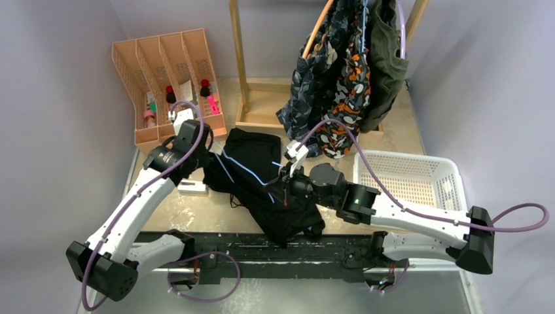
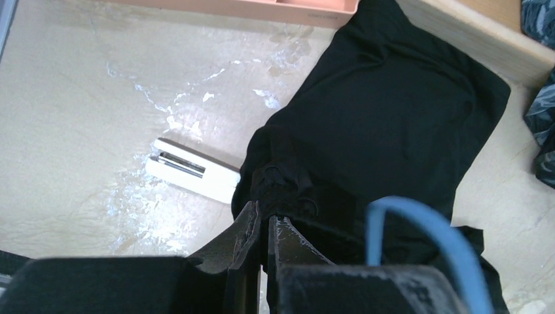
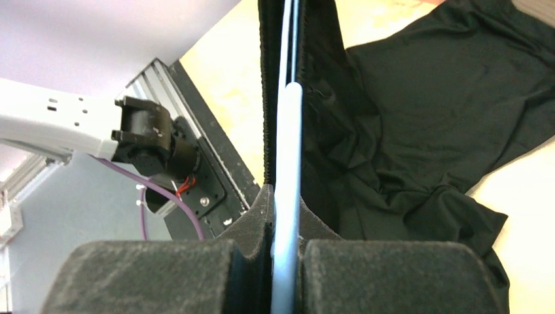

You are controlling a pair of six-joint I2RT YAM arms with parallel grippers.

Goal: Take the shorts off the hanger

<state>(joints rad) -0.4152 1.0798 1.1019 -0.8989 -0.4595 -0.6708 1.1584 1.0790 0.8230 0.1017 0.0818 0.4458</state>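
The black shorts [image 1: 262, 176] lie crumpled on the table with a light blue hanger [image 1: 245, 167] still in them. My left gripper [image 1: 211, 149] is shut on a bunched fold at the black shorts' left edge [image 2: 281, 186]; its jaws [image 2: 265, 216] pinch the fabric. My right gripper [image 1: 286, 178] is shut on the hanger's thin blue bar [image 3: 288, 144], which runs between its jaws [image 3: 286, 203] beside the black fabric [image 3: 445, 111]. The dark blue-grey patterned shorts [image 1: 307, 85], the camouflage shorts [image 1: 350, 91] and the olive green shorts [image 1: 387, 59] hang on the rack behind.
A wooden rack [image 1: 239, 59] stands at the back. A peach file organiser [image 1: 167, 72] is at the back left. A white mesh basket [image 1: 409, 180] sits at the right. A small white bar [image 2: 193, 170] lies on the table left of the shorts.
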